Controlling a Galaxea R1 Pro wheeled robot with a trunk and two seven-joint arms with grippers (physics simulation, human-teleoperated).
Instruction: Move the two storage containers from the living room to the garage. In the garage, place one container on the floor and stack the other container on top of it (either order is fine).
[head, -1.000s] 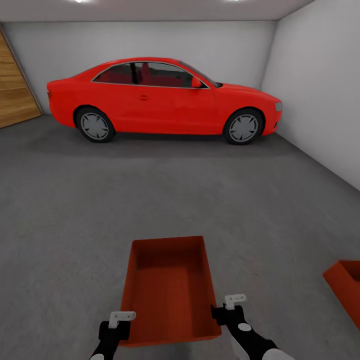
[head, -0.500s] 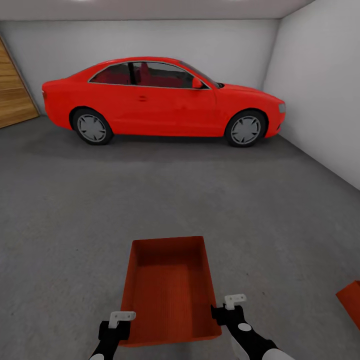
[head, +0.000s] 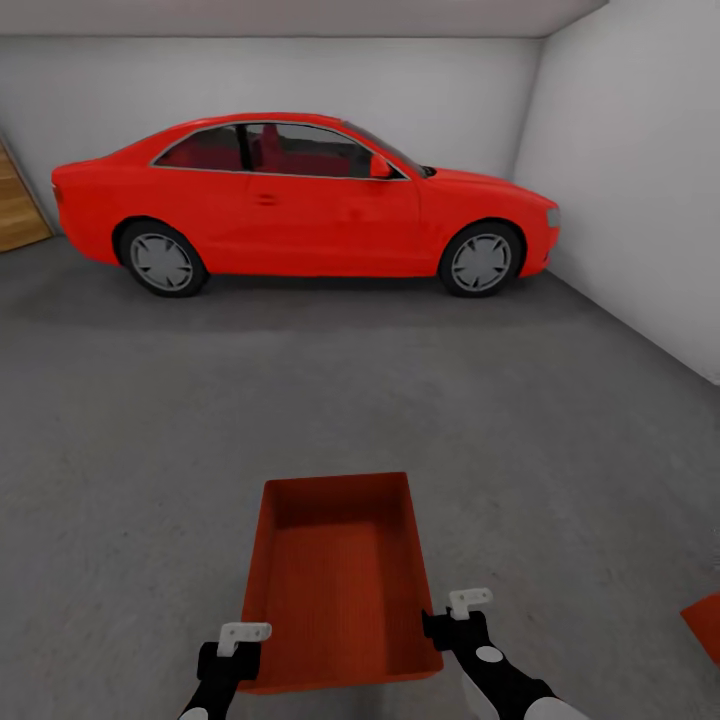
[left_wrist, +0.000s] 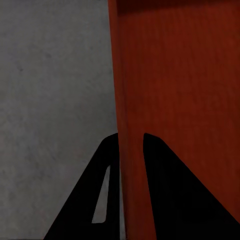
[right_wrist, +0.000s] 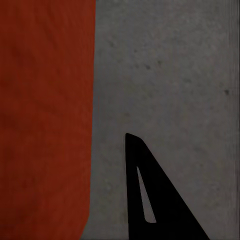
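One orange-red storage container (head: 338, 585) hangs level just above the grey concrete floor (head: 300, 400) of the garage, close in front of me. My left gripper (head: 240, 655) is at its near left corner. In the left wrist view, the left gripper (left_wrist: 131, 139) has both fingers clamped across the tub wall (left_wrist: 170, 75). My right gripper (head: 440, 628) rests at the near right corner. In the right wrist view, one finger (right_wrist: 150, 200) stands beside the tub (right_wrist: 45, 120) with floor showing between them, and the other finger is hidden. A corner of the second container (head: 706, 624) lies on the floor at the right edge.
A red coupe (head: 300, 205) is parked side-on along the back wall. A pale wall (head: 640, 200) runs down the right side. A wooden panel (head: 18, 205) shows at the far left. Open concrete stretches between me and the car.
The whole view has drawn a little closer: the car and the wooden panel slid left, and the second container slipped toward the right edge. The held tub and both grippers keep their places.
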